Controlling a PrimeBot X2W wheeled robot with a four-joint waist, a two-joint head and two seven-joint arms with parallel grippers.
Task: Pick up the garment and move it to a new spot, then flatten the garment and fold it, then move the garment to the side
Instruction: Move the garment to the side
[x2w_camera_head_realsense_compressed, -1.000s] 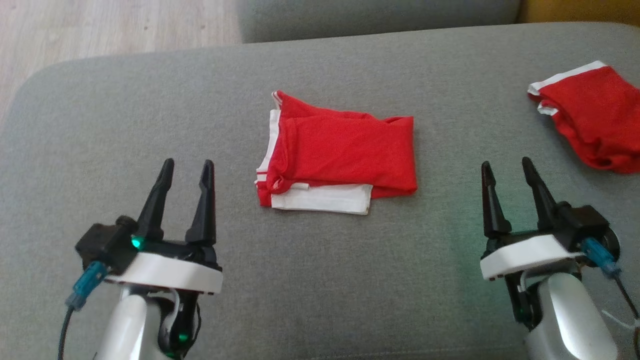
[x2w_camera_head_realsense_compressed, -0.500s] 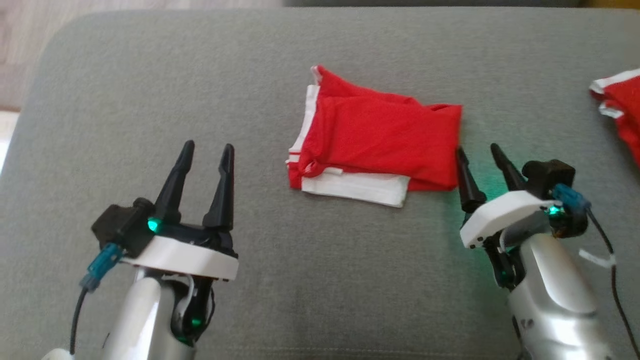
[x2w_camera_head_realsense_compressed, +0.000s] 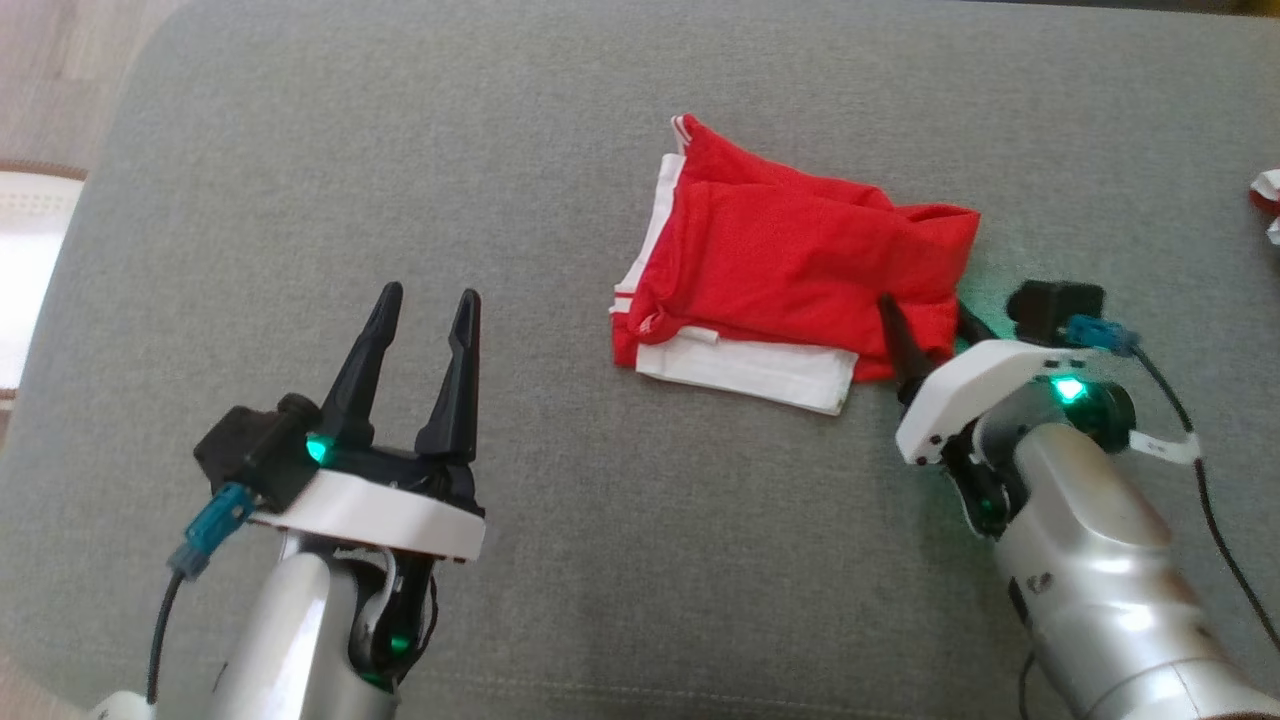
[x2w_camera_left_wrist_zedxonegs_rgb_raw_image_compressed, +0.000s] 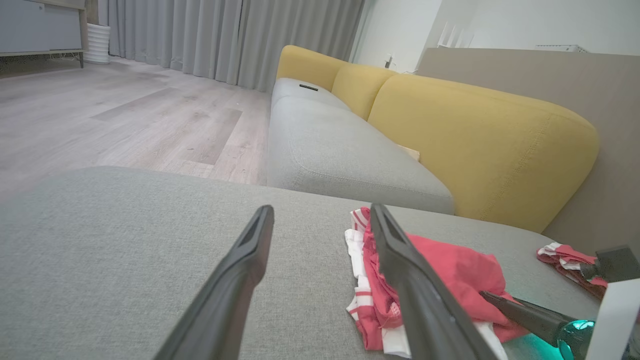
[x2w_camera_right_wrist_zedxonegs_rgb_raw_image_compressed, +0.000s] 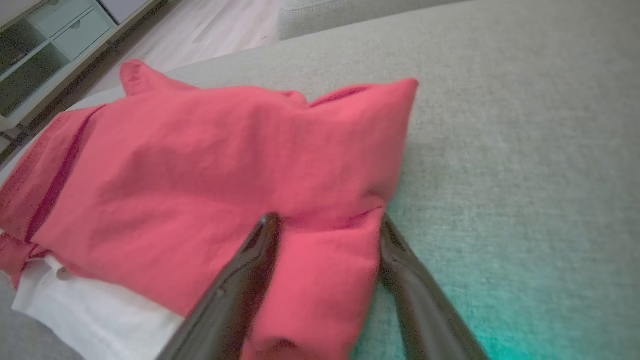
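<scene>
The folded red fabric garment with white trim (x2w_camera_head_realsense_compressed: 800, 270) lies flat near the middle of the grey fabric cushion (x2w_camera_head_realsense_compressed: 560, 150). The right end effector (x2w_camera_head_realsense_compressed: 922, 312) is at the garment's near right corner, its two dark fingers spread: one finger (x2w_camera_right_wrist_zedxonegs_rgb_raw_image_compressed: 250, 265) lies on top of the red cloth, the other sits against the corner's outer edge, with a fold between them. The left end effector (x2w_camera_head_realsense_compressed: 430, 300) is spread wide over bare cushion, well to the left of the garment, touching nothing.
</scene>
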